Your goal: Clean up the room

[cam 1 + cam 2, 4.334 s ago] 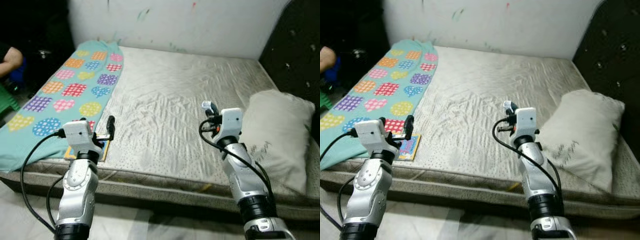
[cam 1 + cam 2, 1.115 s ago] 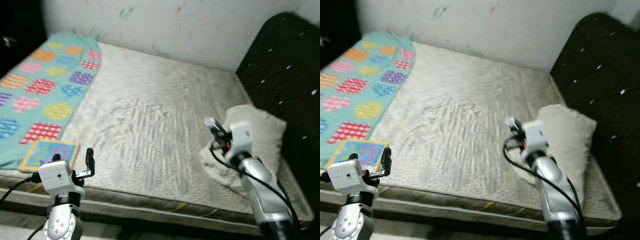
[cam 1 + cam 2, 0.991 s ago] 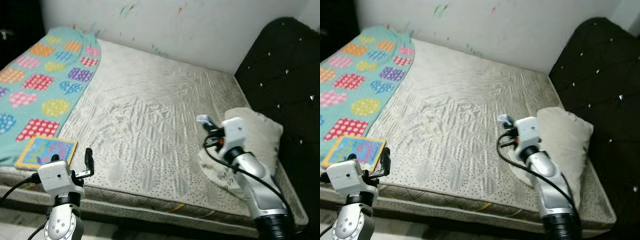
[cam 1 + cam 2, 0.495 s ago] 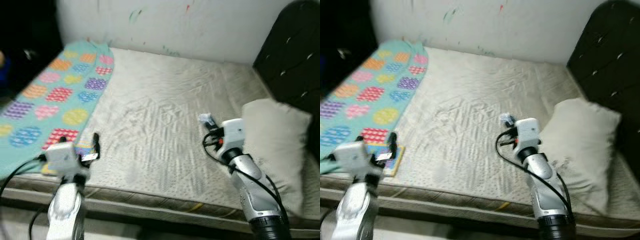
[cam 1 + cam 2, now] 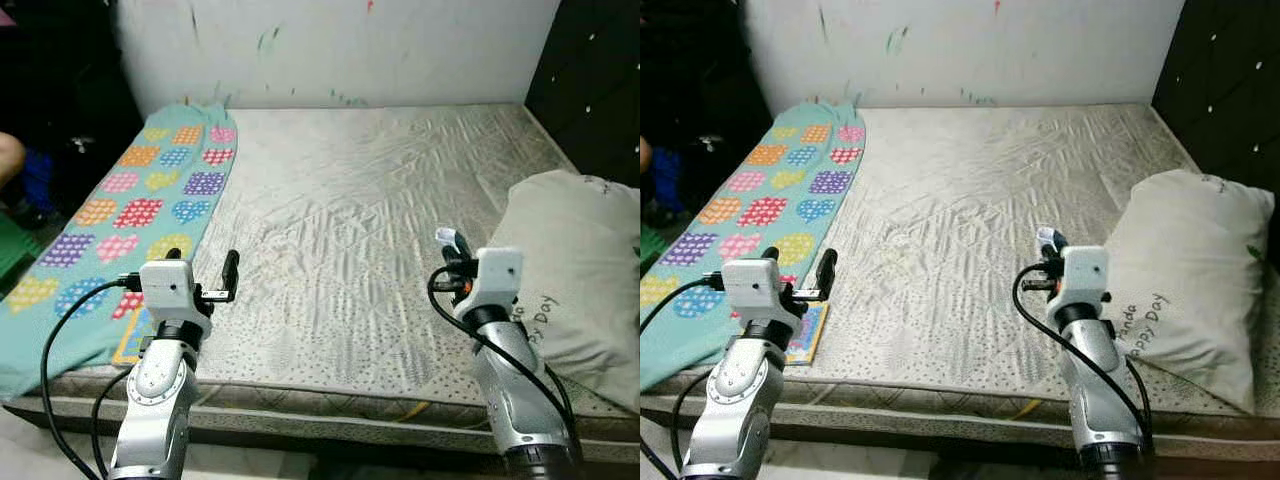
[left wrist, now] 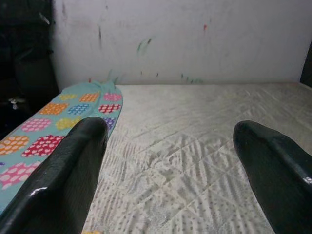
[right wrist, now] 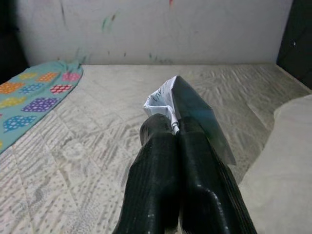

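Here the right gripper (image 7: 176, 127) is clenched on a small wrapper (image 7: 168, 101), a crumpled white-and-silvery scrap that sticks out past the tips of the two black fingers (image 7: 155, 161), which press together with no gap. In the head views the scrap (image 5: 1047, 239) sits at the very top of that gripper, held above the bare mattress (image 5: 970, 200) near its front edge. At about 3 o'clock from the right gripper, just beside the arm, a pale pillow (image 5: 1185, 270) lies on the mattress with some dark lettering on its near corner.

The left gripper (image 6: 175, 161) stands released, its two fingers wide apart and touching nothing, hanging over the front left part of the mattress. At about 7 o'clock from it a small colourful book (image 5: 808, 330) lies flat at the mattress edge, partly behind the left arm. At 10 to 11 o'clock a teal blanket (image 5: 760, 205) with coloured hearts, circles and squares runs along the left side of the bed to the wall (image 5: 970, 50), which is white with a few paint marks. A dark padded headboard (image 5: 1230, 90) rises at 1 o'clock from the right gripper.
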{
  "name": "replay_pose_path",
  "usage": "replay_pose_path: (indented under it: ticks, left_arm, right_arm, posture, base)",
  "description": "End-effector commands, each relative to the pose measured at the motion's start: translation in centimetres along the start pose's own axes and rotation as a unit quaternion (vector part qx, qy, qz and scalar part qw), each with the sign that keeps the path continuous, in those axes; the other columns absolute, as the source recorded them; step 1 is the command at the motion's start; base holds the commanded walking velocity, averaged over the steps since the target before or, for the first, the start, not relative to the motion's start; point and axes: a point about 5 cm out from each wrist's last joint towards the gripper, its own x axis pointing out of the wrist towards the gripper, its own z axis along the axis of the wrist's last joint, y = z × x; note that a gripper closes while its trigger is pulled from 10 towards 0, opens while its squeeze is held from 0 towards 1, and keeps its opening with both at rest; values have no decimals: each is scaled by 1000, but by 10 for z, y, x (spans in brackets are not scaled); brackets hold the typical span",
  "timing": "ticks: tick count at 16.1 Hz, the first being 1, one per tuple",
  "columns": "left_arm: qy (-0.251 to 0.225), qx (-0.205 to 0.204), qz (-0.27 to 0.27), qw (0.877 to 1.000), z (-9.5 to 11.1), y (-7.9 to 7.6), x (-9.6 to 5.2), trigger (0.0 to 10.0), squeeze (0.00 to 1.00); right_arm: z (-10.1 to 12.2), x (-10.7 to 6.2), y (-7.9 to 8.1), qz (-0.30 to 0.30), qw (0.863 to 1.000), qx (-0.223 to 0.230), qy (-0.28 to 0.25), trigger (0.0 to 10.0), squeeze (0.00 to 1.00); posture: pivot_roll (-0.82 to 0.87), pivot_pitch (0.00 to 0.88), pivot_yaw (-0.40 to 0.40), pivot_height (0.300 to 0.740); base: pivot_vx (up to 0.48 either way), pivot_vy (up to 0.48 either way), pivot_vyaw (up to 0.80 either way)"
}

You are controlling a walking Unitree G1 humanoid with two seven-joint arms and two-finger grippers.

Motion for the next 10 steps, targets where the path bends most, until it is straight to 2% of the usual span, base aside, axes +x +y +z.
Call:
replay_pose_path:
  ticks: [1,4,5,8,10]
  left_arm:
    - [4,3,-3,1000,-1,2,2,10000,0]
    - [-1,0,-15,1000,1,-7,11,10000,0]
    - [-2,3,-14,1000,1,-5,11,10000,0]
    - [6,8,-4,1000,-6,2,2,10000,0]
    - [11,9,-4,1000,-8,1,-2,10000,0]
  right_arm:
    - [2,-1,1,-5,1000,1,-9,10000,0]
    - [5,-7,-10,-26,1000,-1,-17,10000,0]
    - [5,-8,-13,-29,999,-3,-17,10000,0]
    - [6,-8,-15,-31,999,-7,-13,10000,0]
    - [9,-11,-18,-31,999,-10,-15,10000,0]
  posture:
    - [-101,0,119,740]
    - [-120,0,122,740]
    - [-120,0,114,740]
    - [-133,0,94,740]
    - [-137,0,104,740]
  base:
    - [0,0,0]
    - [0,0,0]
    - [0,0,0]
    - [0,0,0]
    - [0,0,0]
